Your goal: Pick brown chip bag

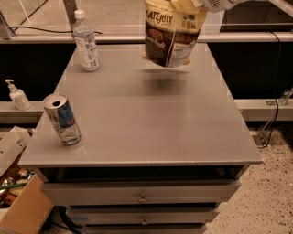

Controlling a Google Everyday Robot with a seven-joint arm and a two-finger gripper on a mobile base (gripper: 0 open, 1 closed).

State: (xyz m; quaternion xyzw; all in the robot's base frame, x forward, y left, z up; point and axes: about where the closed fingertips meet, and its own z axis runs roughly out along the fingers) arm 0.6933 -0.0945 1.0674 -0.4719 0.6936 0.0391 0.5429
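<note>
The flat grey metal surface (137, 132) is filling mid-frame, and the crinkly dark-brown chip bag with cream ends (169, 39) is hanging clear above its far edge at top centre, casting a shadow, so the pick is looking essentially done. The pincer (192, 4), at the top edge, is pinching the bag's upper end. The bag is showing "LATE JULY" and "Sea Salt"; the clear plastic water bottle (86, 43) and blue-and-silver can (62, 119) are offering nothing readable.

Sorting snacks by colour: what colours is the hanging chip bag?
The brown chip bag is dark brown, cream-topped; camera view; gripper holds its top.
</note>
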